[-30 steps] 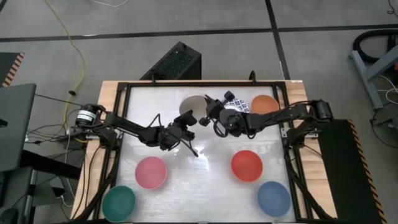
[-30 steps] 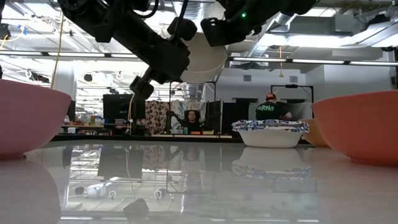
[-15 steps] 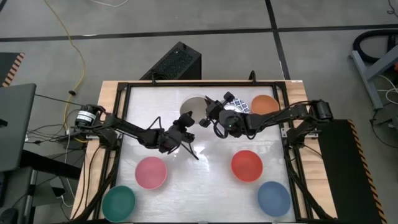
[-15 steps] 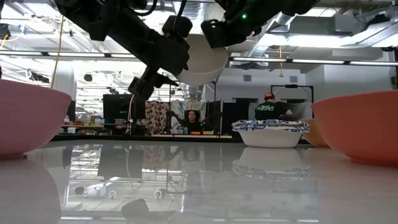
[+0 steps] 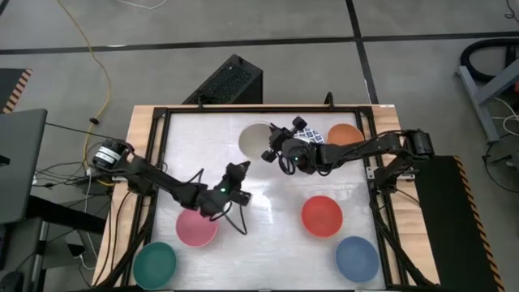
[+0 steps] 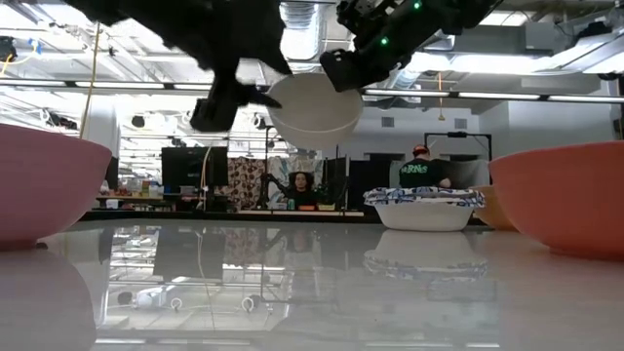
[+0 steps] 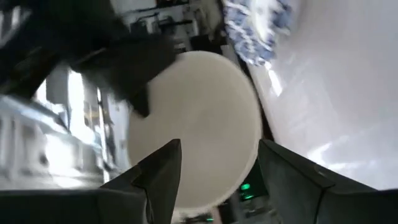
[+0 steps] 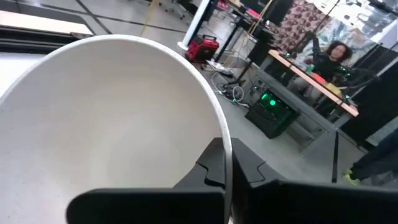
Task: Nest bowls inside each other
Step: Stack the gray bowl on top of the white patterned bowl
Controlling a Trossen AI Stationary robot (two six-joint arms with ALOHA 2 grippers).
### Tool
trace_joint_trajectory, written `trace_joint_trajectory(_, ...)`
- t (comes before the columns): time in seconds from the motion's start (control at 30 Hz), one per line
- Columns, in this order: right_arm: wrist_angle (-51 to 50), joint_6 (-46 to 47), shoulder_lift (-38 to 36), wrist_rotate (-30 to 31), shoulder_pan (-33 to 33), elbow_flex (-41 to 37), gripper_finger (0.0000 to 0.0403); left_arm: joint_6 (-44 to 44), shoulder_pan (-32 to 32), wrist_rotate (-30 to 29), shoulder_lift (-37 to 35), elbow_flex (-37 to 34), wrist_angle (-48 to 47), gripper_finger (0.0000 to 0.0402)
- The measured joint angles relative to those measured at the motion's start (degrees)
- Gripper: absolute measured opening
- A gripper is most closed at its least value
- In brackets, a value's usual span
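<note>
A plain cream bowl [image 5: 254,139] hangs in the air over the far middle of the table, with my right gripper [image 5: 271,152] shut on it. It also shows in the low view [image 6: 314,109] and the right wrist view [image 8: 112,124]. My left gripper [image 5: 238,172] stands open, nearer the table's front than the bowl and apart from it. In its wrist view [image 7: 217,180] the bowl's inside [image 7: 199,124] shows beyond the fingers. A white bowl with a blue pattern [image 5: 313,136] and an orange bowl [image 5: 346,135] rest on the table at the far right. My right gripper holds the cream bowl by its rim [image 8: 225,140], on the side toward the table's right and near edge. One finger [image 8: 208,165] is inside the bowl and the other outside. The fingers come in about level from the table's right. The bowl is lifted clear, its opening up.
A pink bowl [image 5: 197,225] and a green bowl [image 5: 155,264] sit near left. A red bowl [image 5: 322,216] and a blue bowl [image 5: 357,257] sit near right. A black frame [image 5: 162,113] edges the table. People show in the room behind.
My left gripper has let go of the cream bowl, drawn back toward the table's near edge and rolled about its own line. The bowl stays in the air on my right gripper and now sits more level than before.
</note>
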Motion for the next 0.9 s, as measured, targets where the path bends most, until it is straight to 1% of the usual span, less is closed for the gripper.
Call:
trace_joint_trajectory(0.13, -1.67, 1.85, -0.48, -1.60, -1.44, 0.24, 0.0011, -11.79, -2.67, -0.67, -6.18, 0.00, -0.12, 0.0204)
trace_joint_trajectory(0.2, -7.38, 6.59, -1.87, -5.86, -3.23, 1.27, 0.0011, -17.12, -3.78, -0.93, -10.34, 0.00, -0.20, 0.0204)
trace_joint_trajectory(0.23, -11.29, 9.63, -2.59, -9.33, -4.59, 2.06, 0.0011, -19.70, -4.33, -0.95, -12.65, 0.00, -0.38, 0.0204)
trace_joint_trajectory(0.33, -22.47, 19.30, -5.54, -22.63, -10.16, 4.54, 0.0011, -26.76, -5.77, -0.05, -19.88, 0.00, -3.66, 0.0204)
trace_joint_trajectory(0.4, -29.06, 23.23, -7.71, -30.92, -14.08, 5.64, 0.0011, -31.89, -6.43, 1.79, -24.79, 0.00, -7.29, 0.0204)
trace_joint_trajectory(0.53, -37.25, 25.54, -12.36, -44.74, -21.45, 6.62, 0.0011, -43.61, -7.12, 6.13, -34.29, 0.00, -16.03, 0.0204)
trace_joint_trajectory(0.63, -42.62, 26.50, -15.38, -54.74, -27.08, 6.71, 0.0011, -53.72, -7.12, 11.75, -40.67, 0.00, -23.74, 0.0204)
trace_joint_trajectory(0.67, -44.51, 26.99, -16.15, -56.91, -28.78, 6.71, 0.0011, -57.10, -7.12, 13.76, -42.55, 0.00, -25.91, 0.0204)
trace_joint_trajectory(0.73, -47.99, 27.41, -17.21, -58.73, -31.59, 6.71, 0.0011, -63.06, -6.79, 17.92, -46.04, 0.00, -29.86, 0.0204)
trace_joint_trajectory(0.83, -53.21, 27.23, -17.35, -58.98, -34.17, 6.66, 0.0011, -71.04, -6.30, 24.53, -50.06, 0.00, -35.38, 0.0204)
trace_joint_trajectory(0.9, -54.12, 27.04, -16.96, -59.15, -35.24, 5.68, 0.0011, -75.60, -5.95, 28.18, -52.02, 0.00, -37.96, 0.0204)
